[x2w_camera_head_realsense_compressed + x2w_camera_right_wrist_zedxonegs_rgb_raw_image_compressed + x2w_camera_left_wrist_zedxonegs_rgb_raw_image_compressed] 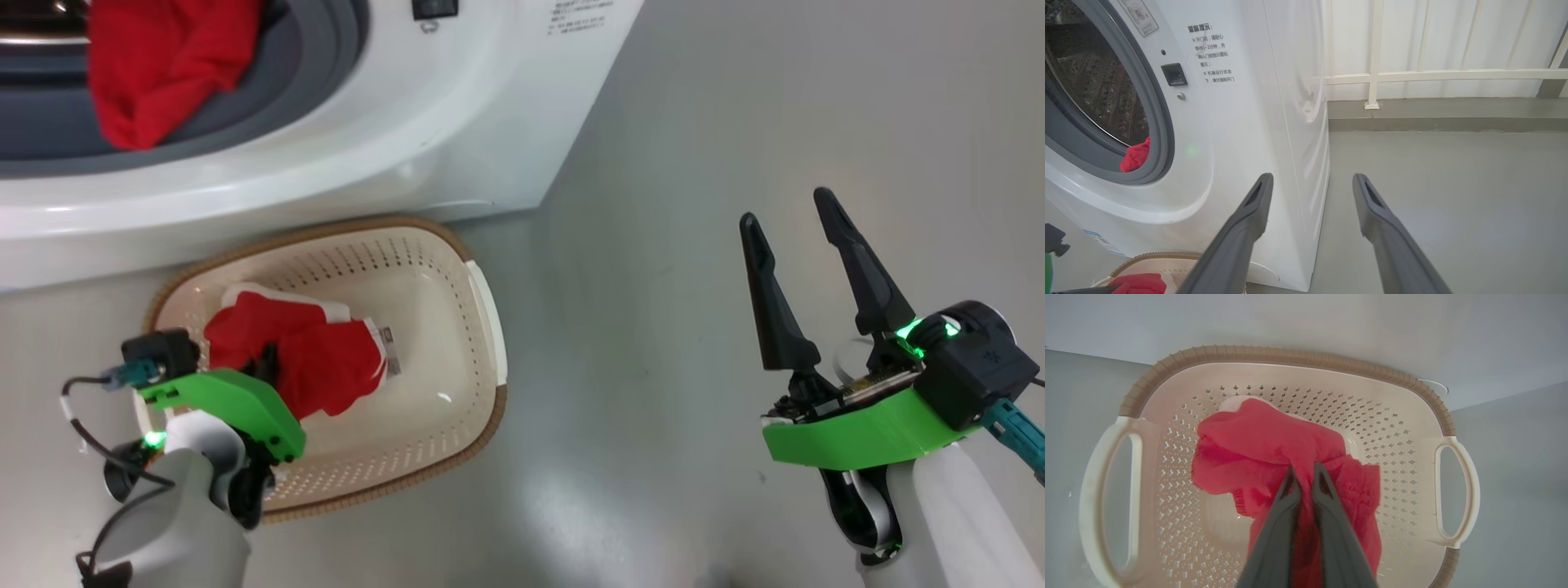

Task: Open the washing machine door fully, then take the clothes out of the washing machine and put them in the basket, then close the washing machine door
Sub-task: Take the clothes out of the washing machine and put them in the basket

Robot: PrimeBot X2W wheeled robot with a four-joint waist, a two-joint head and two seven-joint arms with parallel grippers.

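The cream basket [457, 269] stands on the floor right in front of the white washing machine [457, 106]. In the basket lies a red garment [326, 359] with a white cloth [245, 290] under it. My left gripper [265, 363] reaches down into the basket, shut on that red garment [1257, 445], its fingertips [1290, 477] pinching a fold. More red clothes [155, 65] hang over the machine's grey rubber ring [269, 98]. Off to the right, my right gripper [788, 211] hovers open over bare floor with nothing between its fingers. The washing machine door is out of view.
The right wrist view looks along the open right gripper [1311, 181] past the machine's right corner [1290, 122] to a white railing [1376, 73] and a low kerb [1433, 116]. Grey floor [735, 122] spreads wide to the machine's right.
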